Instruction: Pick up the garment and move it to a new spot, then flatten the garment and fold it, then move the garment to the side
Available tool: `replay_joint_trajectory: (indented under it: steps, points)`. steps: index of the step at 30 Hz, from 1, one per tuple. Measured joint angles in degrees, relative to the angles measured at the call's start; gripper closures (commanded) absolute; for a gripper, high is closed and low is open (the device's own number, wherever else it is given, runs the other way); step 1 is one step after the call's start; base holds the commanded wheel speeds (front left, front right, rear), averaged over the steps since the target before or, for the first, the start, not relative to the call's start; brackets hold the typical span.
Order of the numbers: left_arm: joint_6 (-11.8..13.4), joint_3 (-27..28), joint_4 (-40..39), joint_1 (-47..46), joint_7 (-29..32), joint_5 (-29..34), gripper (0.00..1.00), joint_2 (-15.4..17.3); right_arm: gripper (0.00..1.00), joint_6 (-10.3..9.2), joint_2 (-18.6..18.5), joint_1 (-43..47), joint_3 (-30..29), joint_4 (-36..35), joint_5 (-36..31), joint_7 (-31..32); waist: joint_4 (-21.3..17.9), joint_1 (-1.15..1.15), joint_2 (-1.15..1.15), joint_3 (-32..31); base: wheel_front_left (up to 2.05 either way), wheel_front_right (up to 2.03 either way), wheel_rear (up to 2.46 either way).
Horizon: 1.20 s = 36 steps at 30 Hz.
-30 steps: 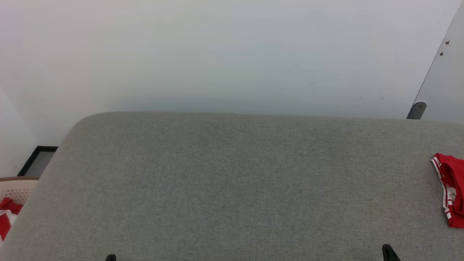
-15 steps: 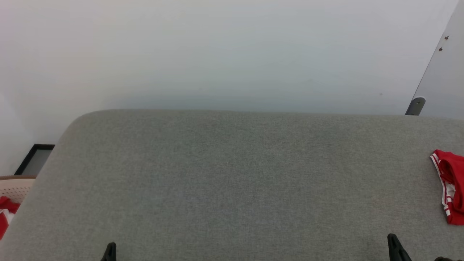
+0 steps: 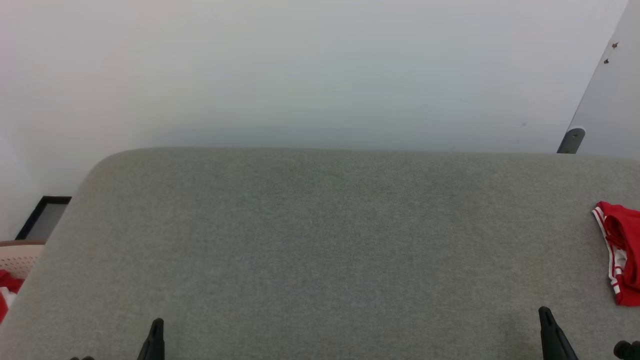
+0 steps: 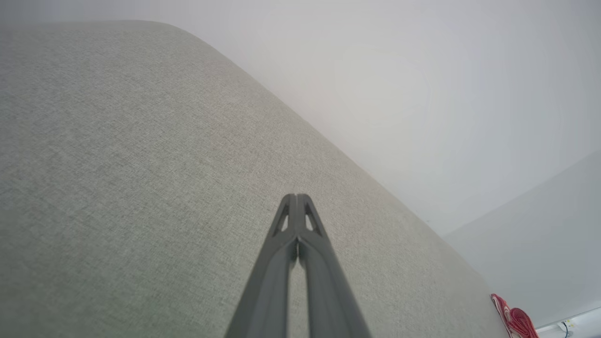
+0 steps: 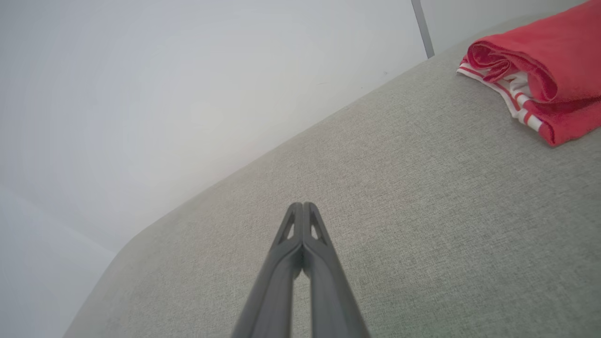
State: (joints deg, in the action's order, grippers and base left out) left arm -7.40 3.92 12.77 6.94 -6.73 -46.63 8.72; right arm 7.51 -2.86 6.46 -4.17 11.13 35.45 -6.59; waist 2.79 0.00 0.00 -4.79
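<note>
Left fingers and right fingers, long and dark, are seen pressed fully together with nothing held, poised low over a grey fabric-covered desk. A folded red cloth bundle, soft knit with red-and-white striped trim and a white panel tucked in, is found at the desk's right edge, well apart from the right fingers. No lettering is exposed, so it is only judged likely to be the garment. Other red-and-white cloth is glimpsed in a pale perforated basket off the desk's left edge. Two readings are fitted: jersey already folded and parked aside, or jersey in the basket with a different piece at right. Handling is judged light, limp, non-fragile, slightly grippy; layers would slide and the fold would slump if one ply were pinched. Hold is best taken through all plies at the thick trimmed hem, both ends supported.
</note>
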Motion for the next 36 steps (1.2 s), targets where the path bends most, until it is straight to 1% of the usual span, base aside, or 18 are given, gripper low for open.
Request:
replay_joint_trajectory:
  steps: [17,36]
  points:
    - [0.00,0.63,0.37,-3.22,3.26,-11.28,1.00,-1.44,1.00,0.00,0.00,-2.97,-0.65,0.74,14.13,3.20,-0.50,0.00,0.00,0.90,0.00,0.00,0.00]
    - [0.01,1.29,0.67,-6.15,6.30,-21.92,1.00,-2.86,1.00,-0.01,-0.01,-6.01,-1.09,1.38,27.38,6.23,-1.06,0.00,0.00,1.90,0.00,0.00,0.00]
